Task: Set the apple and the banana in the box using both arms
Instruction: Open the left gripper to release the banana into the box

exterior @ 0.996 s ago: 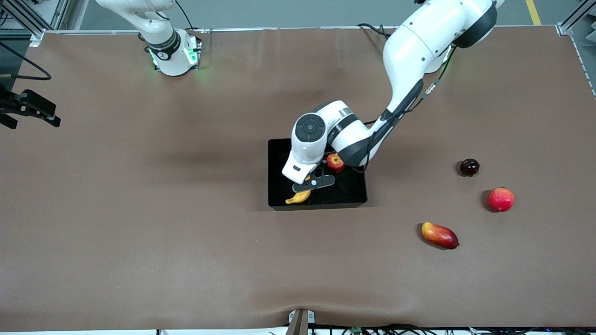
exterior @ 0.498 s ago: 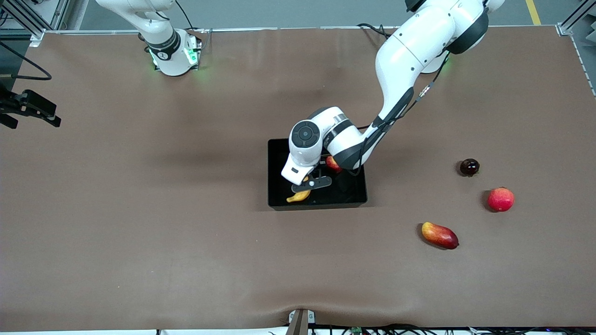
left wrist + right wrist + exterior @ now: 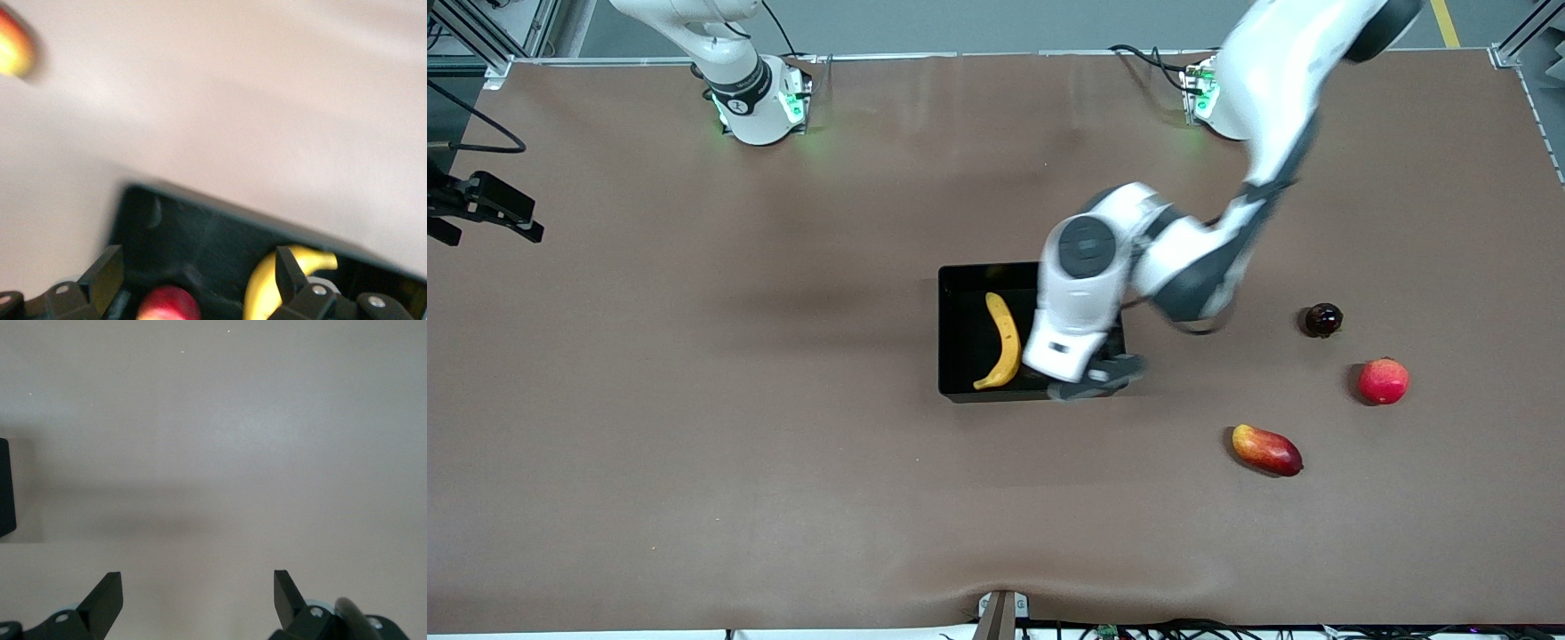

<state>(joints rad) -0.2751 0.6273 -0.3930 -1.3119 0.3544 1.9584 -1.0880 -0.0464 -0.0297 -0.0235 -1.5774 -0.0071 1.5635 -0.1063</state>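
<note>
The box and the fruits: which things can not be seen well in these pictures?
- Apple: hidden under the left arm in the front view; only its top shows, blurred, at the left wrist view's edge.
- Box: the left arm covers its end toward the left arm's base.
- Banana: whole in the front view, cut off in the left wrist view.
- Right gripper: jaws open over bare table.

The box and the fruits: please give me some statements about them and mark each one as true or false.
1. The banana lies inside the box. True.
2. The left gripper holds the apple. False: its open fingers hold nothing, and the apple sits in the box.
3. The mango lies in the box. False: it rests on the table.
4. The right gripper is open over bare table. True.
</note>
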